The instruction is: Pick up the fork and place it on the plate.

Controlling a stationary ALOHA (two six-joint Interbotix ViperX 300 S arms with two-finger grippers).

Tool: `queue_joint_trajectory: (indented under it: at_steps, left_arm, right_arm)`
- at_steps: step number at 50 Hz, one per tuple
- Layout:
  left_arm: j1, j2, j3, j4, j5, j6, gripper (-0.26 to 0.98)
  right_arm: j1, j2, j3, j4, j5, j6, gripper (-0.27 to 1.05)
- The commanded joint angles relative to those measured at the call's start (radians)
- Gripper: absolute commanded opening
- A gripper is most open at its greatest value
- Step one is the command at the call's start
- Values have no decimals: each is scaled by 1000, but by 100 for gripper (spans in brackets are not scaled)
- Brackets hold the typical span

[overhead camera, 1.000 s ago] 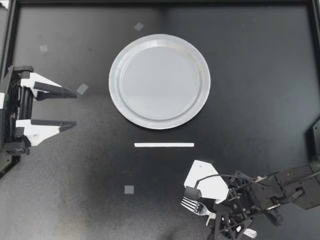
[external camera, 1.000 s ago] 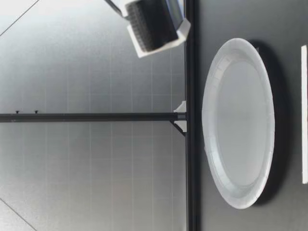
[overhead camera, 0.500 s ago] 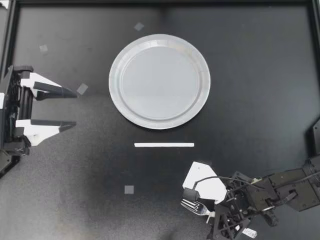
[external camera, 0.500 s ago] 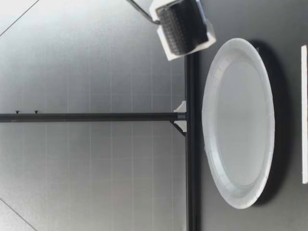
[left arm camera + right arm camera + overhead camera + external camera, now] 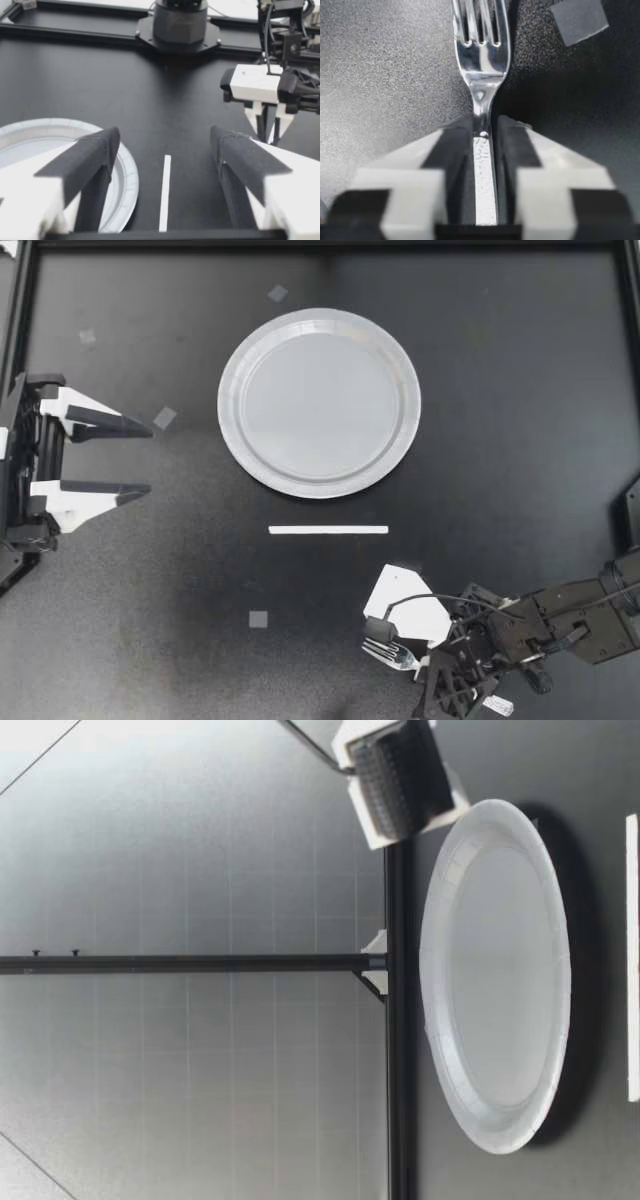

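Note:
A silver fork [image 5: 386,650] lies on the black table near the front edge, tines pointing left. My right gripper [image 5: 420,665] is closing on its handle. In the right wrist view the handle [image 5: 482,150] sits between both fingers, with the tines [image 5: 480,30] ahead on the table. The grey plate [image 5: 232,400] lies at the middle back with nothing on it. My left gripper [image 5: 148,460] stands open at the left edge, holding nothing. In the left wrist view it [image 5: 165,150] faces the plate [image 5: 131,175], with my right gripper [image 5: 265,127] far ahead.
A white strip [image 5: 328,530] lies between the plate and the fork. Small grey tape patches [image 5: 258,619] dot the table. In the low view my right wrist camera hangs beside the plate [image 5: 432,970], well above the table.
My right gripper's fingers have partly closed around the fork handle. In the low view the wrist camera has sunk toward the table. The left arm has not moved.

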Motion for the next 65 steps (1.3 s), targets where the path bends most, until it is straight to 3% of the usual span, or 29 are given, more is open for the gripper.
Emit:
queue_joint_trajectory:
  at_steps: [1,8,17,31,39,46,55,65]
  left_arm:
    - [2,-5,-6,2,-11,0,61]
    - [2,-15,5,2,-11,-2,61]
    - [2,-14,14,2,-26,-12,61]
    - [2,9,34,0,-259,-26,61]
    - [2,58,-28,34,-302,-23,61]
    - [2,129,-91,94,-316,-23,64]
    - [-5,199,-147,101,-380,-31,69]
    - [-34,285,-150,101,-459,-43,69]
  right_arm:
    - [6,-14,-25,-2,-9,-2,21]
    - [6,-18,-26,-5,-18,-3,2]
    - [-31,-147,-91,-101,-18,-15,0]
    - [-192,-471,-213,-695,-75,-31,0]
    - [-296,-517,-219,-988,-373,-23,0]
    - [-399,-471,-230,-1002,-634,-34,0]
    - [-479,-383,-270,-1002,-873,-124,0]
    - [-534,-310,-298,-957,-997,-252,0]
